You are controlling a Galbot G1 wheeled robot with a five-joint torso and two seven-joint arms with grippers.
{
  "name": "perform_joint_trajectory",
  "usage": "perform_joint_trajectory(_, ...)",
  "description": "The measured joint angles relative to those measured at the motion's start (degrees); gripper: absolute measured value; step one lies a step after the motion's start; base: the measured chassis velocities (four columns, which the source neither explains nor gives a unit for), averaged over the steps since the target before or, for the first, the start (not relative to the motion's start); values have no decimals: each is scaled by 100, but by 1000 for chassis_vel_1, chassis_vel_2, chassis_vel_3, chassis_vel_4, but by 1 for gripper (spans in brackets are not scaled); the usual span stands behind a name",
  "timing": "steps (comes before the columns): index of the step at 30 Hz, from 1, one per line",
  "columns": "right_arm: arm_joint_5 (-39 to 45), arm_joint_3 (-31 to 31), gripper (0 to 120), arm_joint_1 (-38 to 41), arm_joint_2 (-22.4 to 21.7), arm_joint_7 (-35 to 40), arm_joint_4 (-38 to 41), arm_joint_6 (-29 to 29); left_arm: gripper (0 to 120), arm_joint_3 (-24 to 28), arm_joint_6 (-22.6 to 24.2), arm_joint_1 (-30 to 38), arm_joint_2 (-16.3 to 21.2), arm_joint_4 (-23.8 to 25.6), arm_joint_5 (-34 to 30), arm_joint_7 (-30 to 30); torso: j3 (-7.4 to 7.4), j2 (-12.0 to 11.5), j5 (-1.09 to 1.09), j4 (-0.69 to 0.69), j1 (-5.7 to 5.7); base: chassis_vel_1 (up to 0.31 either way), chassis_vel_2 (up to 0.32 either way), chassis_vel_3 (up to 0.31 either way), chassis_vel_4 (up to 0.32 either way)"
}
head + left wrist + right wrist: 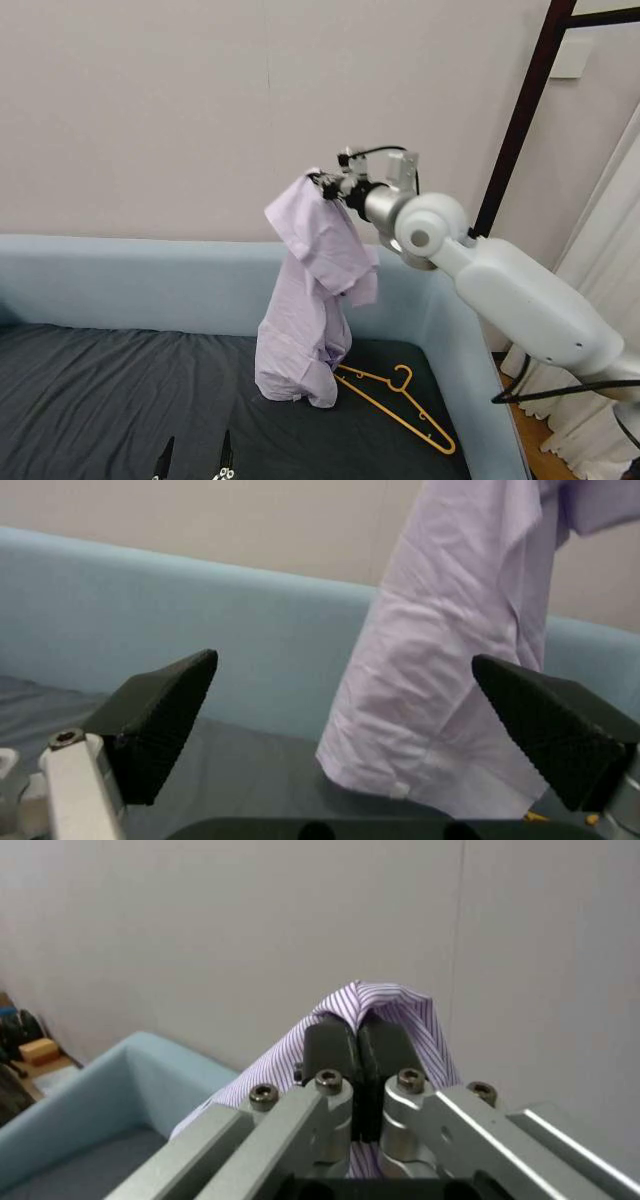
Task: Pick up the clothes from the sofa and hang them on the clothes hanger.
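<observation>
We find the right gripper [325, 186] raised in front of the wall, above the sofa's pale blue backrest [130, 285]. Its jaws are pressed fully together on a fold of the lilac striped shirt [310, 300], which rises over the pads [335, 1046]. The shirt hangs straight down from this grip, and its lower end rests on the dark seat [100, 400] a little right of the middle. An orange hanger [400, 395] lies flat on the seat just beside the shirt's lower end. We see the left gripper [195, 462] low over the seat, its fingers spread wide and holding nothing, facing the shirt.
</observation>
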State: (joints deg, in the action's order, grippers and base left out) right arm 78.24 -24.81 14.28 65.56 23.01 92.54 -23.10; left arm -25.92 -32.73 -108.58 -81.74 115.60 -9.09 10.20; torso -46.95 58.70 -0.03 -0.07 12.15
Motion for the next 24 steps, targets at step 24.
perform_joint_trajectory(24, -311, 169, 0, -2587, -1120, 382, 1315, 656, 100, -6, 70, 40, -41, -141, -11, 4, 0, 0, 10, -5, 1, 0, 0, 0, 0)
